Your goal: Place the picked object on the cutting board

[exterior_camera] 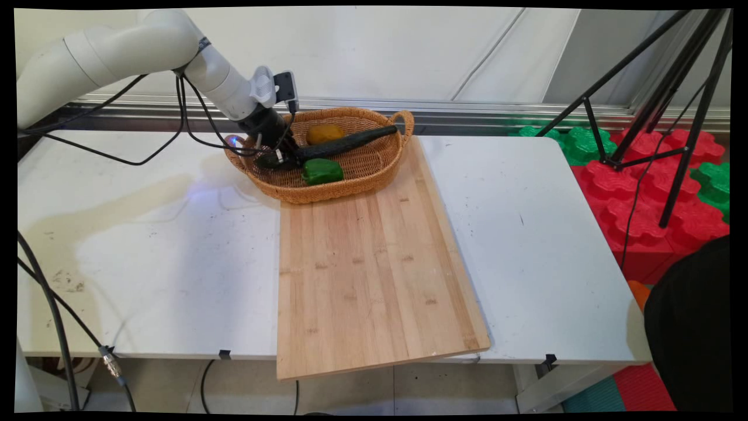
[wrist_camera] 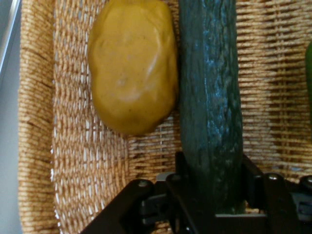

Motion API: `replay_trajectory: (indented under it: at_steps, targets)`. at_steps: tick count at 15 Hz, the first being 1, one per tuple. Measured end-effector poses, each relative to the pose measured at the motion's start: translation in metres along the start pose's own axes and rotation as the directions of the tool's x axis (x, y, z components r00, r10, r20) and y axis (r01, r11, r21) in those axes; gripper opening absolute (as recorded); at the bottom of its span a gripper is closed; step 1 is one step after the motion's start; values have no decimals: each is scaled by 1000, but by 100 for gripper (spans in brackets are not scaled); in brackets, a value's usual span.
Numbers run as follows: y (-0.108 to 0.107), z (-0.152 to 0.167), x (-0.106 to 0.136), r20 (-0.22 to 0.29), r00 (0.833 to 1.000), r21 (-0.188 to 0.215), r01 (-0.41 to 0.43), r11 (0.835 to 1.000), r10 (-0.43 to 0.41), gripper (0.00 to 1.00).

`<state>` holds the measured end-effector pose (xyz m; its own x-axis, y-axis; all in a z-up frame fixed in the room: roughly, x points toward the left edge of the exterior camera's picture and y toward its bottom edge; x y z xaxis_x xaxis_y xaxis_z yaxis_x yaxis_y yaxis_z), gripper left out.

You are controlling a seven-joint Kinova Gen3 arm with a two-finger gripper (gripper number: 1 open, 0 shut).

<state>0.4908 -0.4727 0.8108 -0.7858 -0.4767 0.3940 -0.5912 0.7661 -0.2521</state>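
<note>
- Main view first: I am seeing the hand (exterior_camera: 279,156) reaching down into the left end of the wicker basket (exterior_camera: 374,175), which is sitting at the far end of the wooden board (exterior_camera: 362,275) on the white counter (exterior_camera: 146,251).
- I am watching the hand pinching the near end of a long dark green cucumber (exterior_camera: 345,144), which is stretching from the hand toward the basket's right handle and lying slightly raised across the basket.
- I am noting a yellow-brown potato (exterior_camera: 325,134) lying behind the cucumber, toward the basket's far rim, and a green pepper (exterior_camera: 322,171) lying in front of it, near the basket's front wall.
- I am seeing black cables hanging from the arm over the counter's left part, a black tripod (exterior_camera: 672,111) standing to the right beyond the counter, and red and green foam blocks (exterior_camera: 637,193) lying on the floor under it.
- Hand view next: I am looking along the cucumber (wrist_camera: 209,97), which is running up from between the fingers (wrist_camera: 253,180); they are pressing against its two sides.
- I am seeing the potato (wrist_camera: 132,68) lying just beside the cucumber on the basket (wrist_camera: 73,161) weave, on the picture's left, seemingly touching it along one edge.
- I am catching only a sliver of the pepper (wrist_camera: 309,63) at the right edge.
</note>
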Motion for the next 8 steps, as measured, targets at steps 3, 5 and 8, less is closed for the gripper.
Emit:
replay_trajectory:
  at_steps: [3, 5, 8]
  targets:
    - [0, -4, 2, -14, 1000, 2, -2, 1000, 2, 0]
    - [0, -11, 3, -30, 1000, 5, 7, 1000, -7, 0]
    - [0, -27, 6, -64, 998, 6, 26, 1000, -26, 0]
